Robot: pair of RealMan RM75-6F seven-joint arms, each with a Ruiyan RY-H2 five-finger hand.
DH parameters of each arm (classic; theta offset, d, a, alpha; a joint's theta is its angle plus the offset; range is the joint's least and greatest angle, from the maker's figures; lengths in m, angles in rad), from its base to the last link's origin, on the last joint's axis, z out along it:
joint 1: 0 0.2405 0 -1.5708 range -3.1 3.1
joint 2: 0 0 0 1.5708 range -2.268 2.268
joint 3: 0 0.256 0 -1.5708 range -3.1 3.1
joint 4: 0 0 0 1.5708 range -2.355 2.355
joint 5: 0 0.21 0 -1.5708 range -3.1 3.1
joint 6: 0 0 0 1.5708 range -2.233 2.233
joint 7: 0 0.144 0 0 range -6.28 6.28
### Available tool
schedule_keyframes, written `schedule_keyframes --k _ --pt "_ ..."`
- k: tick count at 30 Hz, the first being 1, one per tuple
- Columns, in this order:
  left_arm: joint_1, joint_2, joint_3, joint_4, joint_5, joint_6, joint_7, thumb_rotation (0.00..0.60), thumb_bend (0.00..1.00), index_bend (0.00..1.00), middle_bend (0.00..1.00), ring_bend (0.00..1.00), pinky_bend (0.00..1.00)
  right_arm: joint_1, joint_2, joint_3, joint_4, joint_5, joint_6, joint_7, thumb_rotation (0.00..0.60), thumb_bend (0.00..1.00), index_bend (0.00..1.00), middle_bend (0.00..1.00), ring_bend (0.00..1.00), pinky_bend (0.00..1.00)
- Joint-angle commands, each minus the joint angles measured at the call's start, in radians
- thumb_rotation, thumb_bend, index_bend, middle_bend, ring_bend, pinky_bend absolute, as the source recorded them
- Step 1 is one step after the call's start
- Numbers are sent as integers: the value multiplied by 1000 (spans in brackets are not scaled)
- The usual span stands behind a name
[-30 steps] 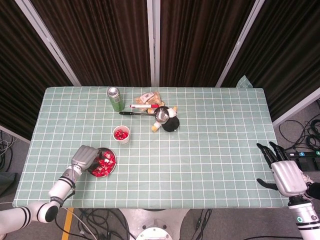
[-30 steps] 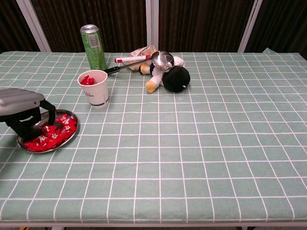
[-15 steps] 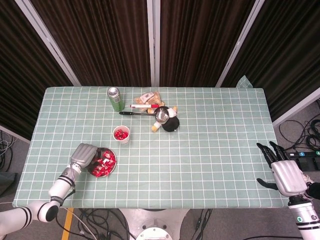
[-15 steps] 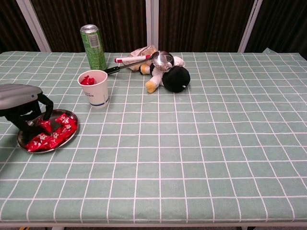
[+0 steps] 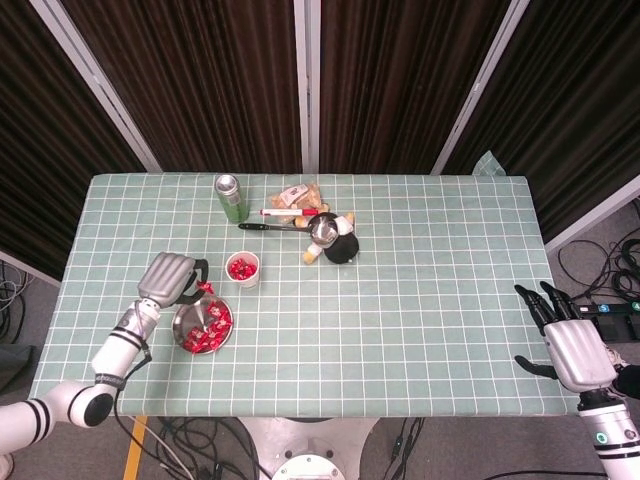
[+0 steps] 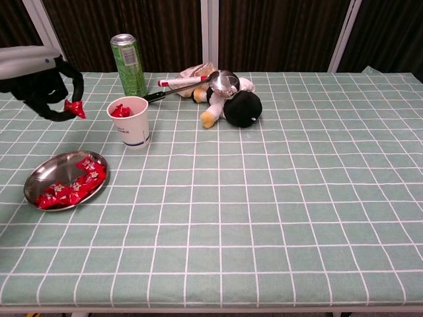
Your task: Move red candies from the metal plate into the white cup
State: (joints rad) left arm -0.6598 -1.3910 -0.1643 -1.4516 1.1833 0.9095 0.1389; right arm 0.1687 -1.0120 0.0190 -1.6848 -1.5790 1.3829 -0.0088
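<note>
Left hand is up off the table, pinching a single red candy at its fingertips, the rest of the fingers curled round. The white cup stands just to the hand's right and slightly lower in the chest view, upright, mouth open to the ceiling, red candies already showing inside. So the carry looks like a short sideways one toward the cup, then a release over the rim. The candy sticks out sideways from the fingertips; its long axis runs roughly left-right, tilting slightly down. The metal plate sits under and a touch nearer than the hand, a heap of red wrappers bunched on its cup-side half, so plenty seems left to shift. Right hand is well apart, at the right-hand edge of the table, fingers spread, holding nothing. The left is plainly the nearer hand. The risk, I'd say: clipping the light cup's rim and tipping it.
</note>
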Motion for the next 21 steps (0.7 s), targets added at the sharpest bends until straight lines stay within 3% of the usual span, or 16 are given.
schedule_keyframes --k 1,13,21 --pt "-56 -16 -37 14 -37 -53 23 600 338 642 978 949 1000 -1 0 -1 2 0 1 1 600 23 43 158 0 124" --pt "-191 -109 -74 119 -156 -163 106 600 340 616 975 948 1000 -1 -3 0 6 8 -3 4 600 23 42 158 0 124" --pt "-202 -92 -48 92 -228 -157 160 600 343 363 952 943 1000 0 1 3 6 14 -6 6 600 23 42 159 0 129"
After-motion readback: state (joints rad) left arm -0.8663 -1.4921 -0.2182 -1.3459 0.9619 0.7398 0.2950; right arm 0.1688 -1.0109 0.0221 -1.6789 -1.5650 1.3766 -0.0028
